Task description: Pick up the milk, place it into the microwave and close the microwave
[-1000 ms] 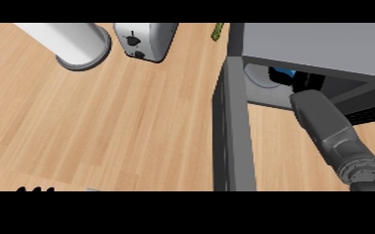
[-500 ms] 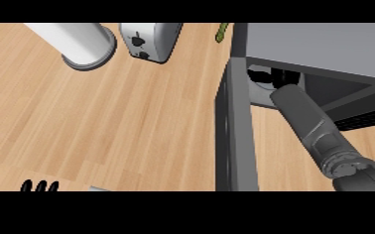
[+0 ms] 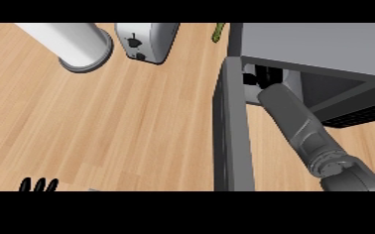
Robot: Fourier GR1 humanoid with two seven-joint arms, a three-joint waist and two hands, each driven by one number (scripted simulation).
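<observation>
The microwave [image 3: 315, 44] stands at the right with its door [image 3: 233, 129] swung open toward me, seen edge-on as a dark grey panel. My right forearm reaches up from the lower right into the cavity. Only the dark fingers of my right hand [image 3: 262, 74] show, just inside the opening, and their pose is unclear. A small pale patch beside them may be the milk, but the milk is otherwise hidden. My left hand [image 3: 36, 184] rests at the lower left edge, with only upright fingertips showing.
A silver toaster [image 3: 147, 42] stands at the back, with a white cylinder on a grey round base [image 3: 73, 42] to its left. A small green object [image 3: 218, 32] lies by the microwave's back left corner. Bare wooden counter [image 3: 124, 124] spreads left of the door.
The blue and white of the milk, seen by my right hand a second ago, no longer shows. The right forearm has shifted left within the opening, and the whole view has shifted slightly.
</observation>
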